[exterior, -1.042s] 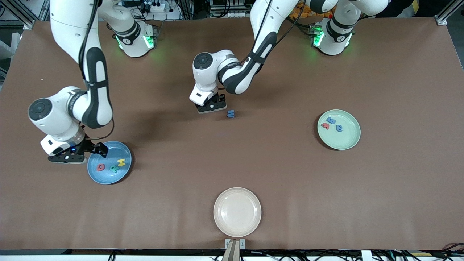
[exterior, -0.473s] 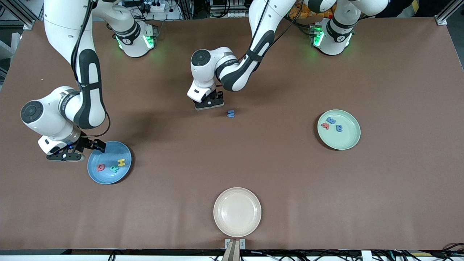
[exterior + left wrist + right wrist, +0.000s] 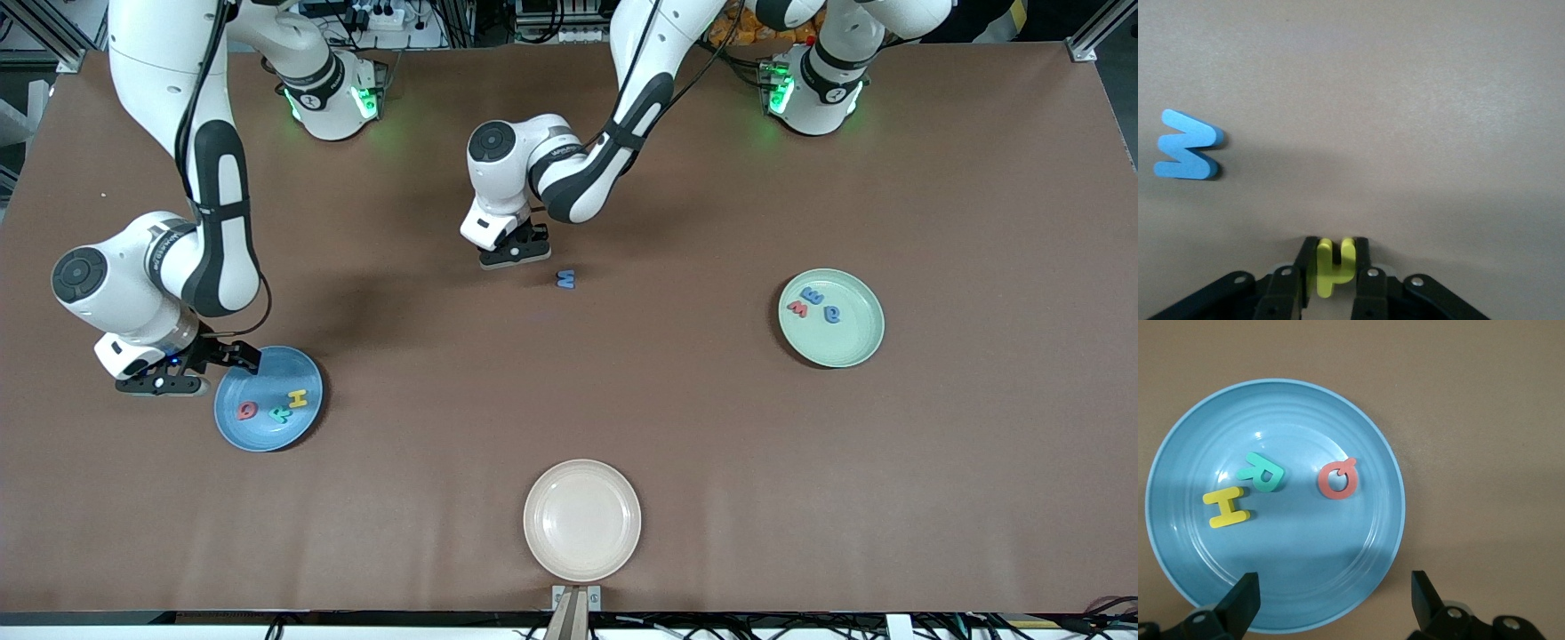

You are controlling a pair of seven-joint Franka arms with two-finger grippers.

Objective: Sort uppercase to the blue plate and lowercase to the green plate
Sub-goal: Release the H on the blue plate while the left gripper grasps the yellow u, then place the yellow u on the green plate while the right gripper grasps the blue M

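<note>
On the brown, matte table (image 3: 676, 418), toward the right arm's end, I see the sky-blue plate (image 3: 233, 432), round and shallow with faint concentric rings. It carries three flat foam capitals: a red Q (image 3: 246, 410), a teal-green R (image 3: 280, 412) and a yellow H (image 3: 298, 398). My right gripper (image 3: 213, 363) hangs over that plate's edge with its fingers (image 3: 1239, 603) spread wide and nothing between them; the right wrist view shows the same three letters, Q (image 3: 1337, 479), R (image 3: 1262, 473) and H (image 3: 1227, 507), lying apart on the glossy plate (image 3: 1358, 580).

Near the table's middle, my left gripper (image 3: 520, 251) sits low over bare table, just beside a blue zigzag capital (image 3: 565, 279), which lies flat on the table and farther from the front camera than the cream plate (image 3: 542, 551). Only the left wrist view reveals what the front view hides: the black fingers (image 3: 1365, 267) are clenched on a small yellow lowercase letter (image 3: 1333, 264), a forked foam piece standing upright between them, with the blue capital (image 3: 1186, 145) apart from it on the table.

Toward the left arm's end, the pale mint-green plate (image 3: 858, 342) holds three tiny foam letters: a blue m (image 3: 811, 294), a red w (image 3: 797, 309) and a round blue letter (image 3: 832, 313).
</note>
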